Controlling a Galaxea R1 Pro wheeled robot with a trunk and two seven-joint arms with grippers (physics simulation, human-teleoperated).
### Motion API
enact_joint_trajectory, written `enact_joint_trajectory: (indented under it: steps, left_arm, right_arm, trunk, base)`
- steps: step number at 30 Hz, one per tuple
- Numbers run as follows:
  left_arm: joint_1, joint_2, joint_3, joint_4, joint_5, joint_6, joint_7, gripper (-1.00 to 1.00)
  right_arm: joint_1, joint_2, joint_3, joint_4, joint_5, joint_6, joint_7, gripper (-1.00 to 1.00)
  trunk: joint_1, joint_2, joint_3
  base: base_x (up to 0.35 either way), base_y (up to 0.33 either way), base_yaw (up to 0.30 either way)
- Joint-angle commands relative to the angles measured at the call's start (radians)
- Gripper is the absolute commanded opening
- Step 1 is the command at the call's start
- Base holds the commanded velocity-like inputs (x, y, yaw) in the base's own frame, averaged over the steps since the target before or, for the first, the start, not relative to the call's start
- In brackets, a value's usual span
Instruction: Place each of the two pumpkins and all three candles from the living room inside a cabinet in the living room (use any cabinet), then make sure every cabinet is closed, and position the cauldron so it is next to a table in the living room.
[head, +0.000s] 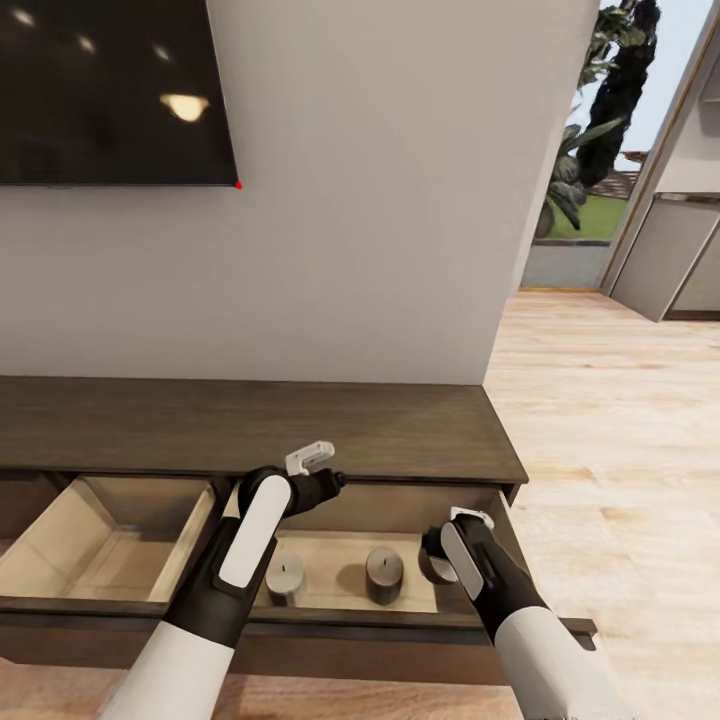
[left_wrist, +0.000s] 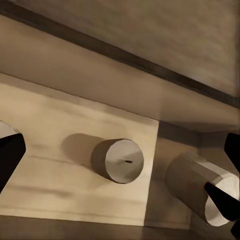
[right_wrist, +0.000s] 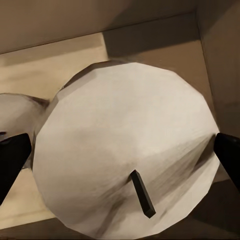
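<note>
Three candles were seen inside the open right-hand drawer of the cabinet (head: 250, 425), each standing upright with its long axis vertical and its flat top facing up. In the head view the left candle (head: 285, 578) and the middle candle (head: 384, 574) stood apart on the pale drawer floor, while the third candle (head: 434, 567), nearest the drawer's right wall, was largely hidden behind the right gripper (head: 447, 552).

The right wrist view supplied what the head view hid: the third candle (right_wrist: 125, 160) was looked at from above, its faceted top and short dark wick plainly shown, with one black fingertip at each side of it. The jaws were closed to the candle's width, with the fingertips against its sides, so the right gripper appeared to be grasping it, though this was hard to confirm at such close range.

The left gripper (head: 335, 482) was held above the drawer at the front edge of the cabinet top. In the left wrist view its fingers (left_wrist: 10, 152) were spread wide apart and empty, with two candles (left_wrist: 120, 161) seen between them on the drawer floor.

A second drawer (head: 100, 550), left of the candles' drawer, also stood open. Above the cabinet a dark television (head: 110, 90) was mounted on the wall.
</note>
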Motion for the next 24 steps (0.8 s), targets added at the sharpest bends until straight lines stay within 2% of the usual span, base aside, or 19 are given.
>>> enact_joint_trajectory:
  steps: [1,4,6,15,17,20,24]
  left_arm:
    - [-0.001,0.0,-0.002,-0.005,0.01,0.001,0.011,1.0]
    - [-0.001,0.0,-0.004,-0.013,0.011,0.001,0.011,1.0]
    - [-0.001,0.0,-0.005,-0.017,0.011,0.002,0.01,1.0]
    - [0.001,0.001,-0.005,-0.075,0.018,0.031,0.007,1.0]
    - [0.001,0.002,-0.005,-0.078,0.038,0.037,0.007,1.0]
    - [0.001,0.003,-0.006,-0.079,0.089,0.039,0.007,1.0]
    - [0.001,0.004,-0.007,-0.08,0.109,0.039,0.008,1.0]
  right_arm:
    - [-0.005,-0.001,0.003,0.016,-0.01,0.001,-0.01,-1.0]
    - [-0.008,-0.001,0.002,0.032,-0.01,-0.001,-0.011,-1.0]
    - [-0.009,-0.001,0.002,0.036,-0.01,-0.001,-0.011,-1.0]
    - [-0.009,-0.001,0.001,0.037,-0.01,-0.003,-0.01,-1.0]
    - [-0.009,-0.001,0.001,0.037,-0.01,-0.003,-0.01,-1.0]
    - [-0.009,-0.001,0.001,0.037,-0.009,-0.003,-0.01,-1.0]
    - [-0.009,-0.001,0.001,0.037,-0.009,-0.003,-0.01,-1.0]
  trunk:
    - [0.0,0.0,-0.001]
    - [0.0,0.0,-0.001]
    - [0.007,-0.014,-0.007]
    - [0.011,-0.017,-0.042]
    - [0.012,-0.017,-0.05]
    - [0.013,-0.017,-0.057]
    - [0.013,-0.017,-0.057]
  base:
    - [0.0,0.0,0.0]
    - [0.0,0.0,0.0]
    - [0.0,0.0,0.0]
    - [0.0,0.0,0.0]
    - [0.0,0.0,0.0]
    - [0.0,0.0,0.0]
    - [0.0,0.0,0.0]
